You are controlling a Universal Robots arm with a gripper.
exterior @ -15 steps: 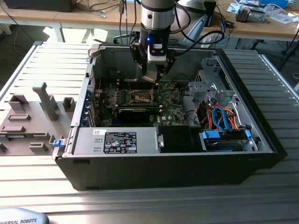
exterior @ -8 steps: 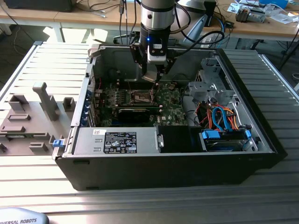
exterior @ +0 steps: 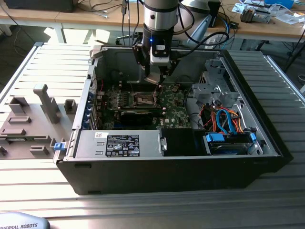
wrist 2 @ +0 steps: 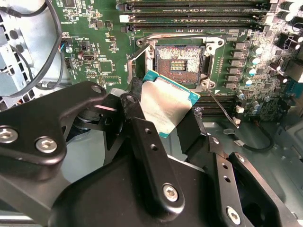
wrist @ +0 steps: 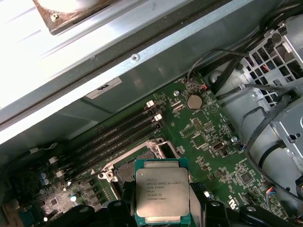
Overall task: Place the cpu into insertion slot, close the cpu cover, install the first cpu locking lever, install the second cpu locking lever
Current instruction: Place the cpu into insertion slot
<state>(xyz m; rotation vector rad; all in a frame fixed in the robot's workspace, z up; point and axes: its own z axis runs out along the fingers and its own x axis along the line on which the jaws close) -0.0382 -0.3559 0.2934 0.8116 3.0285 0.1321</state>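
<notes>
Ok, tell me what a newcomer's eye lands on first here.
First comes the cpu, silver top up, clamped in the gripper over the green board. Close by it sits the slot, open and empty. In the exterior view the arm reaches down into an open computer case on a slatted table.

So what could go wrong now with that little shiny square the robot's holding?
The tool holds the small flat square chip with the silver-grey top by its edges, so it might slip out. In the second wrist view the chip looks turned against the small square dark socket with the metal rim. Lowered like that, it could bend the contacts. The thin metal lever rod beside the socket might catch the tool.
</notes>
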